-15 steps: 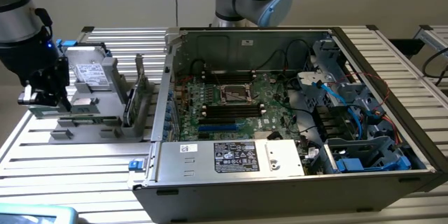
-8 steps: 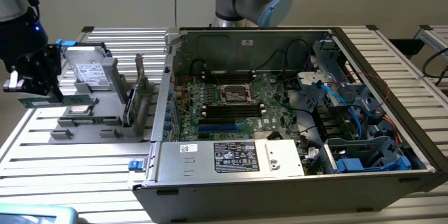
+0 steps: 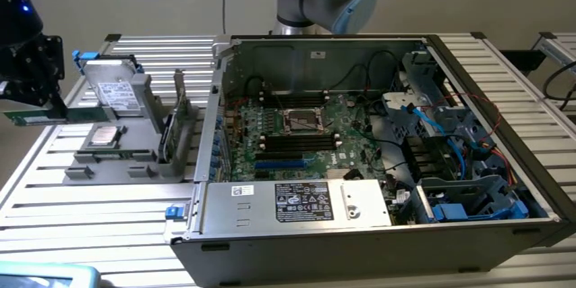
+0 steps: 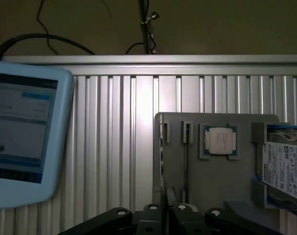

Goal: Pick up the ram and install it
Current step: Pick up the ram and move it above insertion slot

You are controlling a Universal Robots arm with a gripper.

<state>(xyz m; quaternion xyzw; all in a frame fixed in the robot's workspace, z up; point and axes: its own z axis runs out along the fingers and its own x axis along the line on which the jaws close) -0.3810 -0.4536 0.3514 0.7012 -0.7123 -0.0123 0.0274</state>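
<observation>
Ram (image 3: 36, 117) is clamped in your gripper (image 4: 165, 210): the jaws are clenched on it and the stick hangs just below them. The pick looks done; the install is not. Seating it, I judge, calls for squaring it over a slot in the case (image 3: 360, 234), well aside from the jaws. You have one ram, with one CPU (image 4: 220, 141) and one drive (image 4: 284, 169) beneath.

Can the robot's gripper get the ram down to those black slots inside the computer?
Probably yes. The computer case lies open on top, and nothing covers the black slots. The gripper, shut on the ram, is outside, at the exterior view's left, so the case wall stands between.
</observation>
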